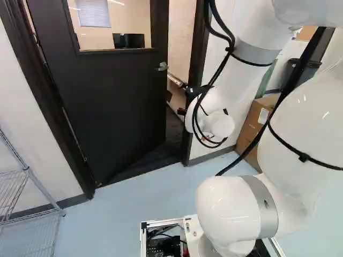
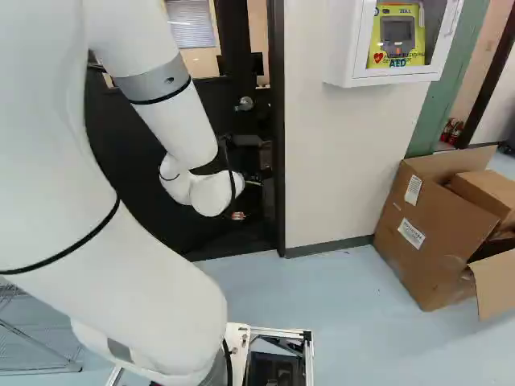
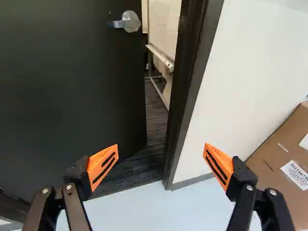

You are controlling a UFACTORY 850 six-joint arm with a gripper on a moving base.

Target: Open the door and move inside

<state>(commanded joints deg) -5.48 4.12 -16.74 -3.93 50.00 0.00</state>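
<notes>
"Currently, where are door and gripper?"

"The door (image 3: pixel 72 86) is ajar, swung away from the arm (image 1: pixel 230 75), its handle (image 3: pixel 129 21) beside the gap. The gripper (image 3: pixel 160 146) is released: its fingers are spread wide, grasping nothing. The frame (image 3: pixel 187 86) lies ahead, between their lines."

"What failure is likely?"

"Principally, a finger catching the frame or wall (image 3: pixel 245 62), should the arm advance without first shifting toward the door. Secondly, the door may swing back if pushed too lightly or let go too soon. Thirdly, the base (image 1: pixel 143 235) may jam against the frame if driven in before the gap is widened."

"How do the views differ?"

"The left base view shows the door's hinged side and a rack (image 1: pixel 44 190); in the right base view the arm covers that side, but the AED case (image 2: pixel 342 48) and the box (image 2: pixel 426 233) with its flaps appear. Only the wrist view shows both fingers clearly."
</notes>
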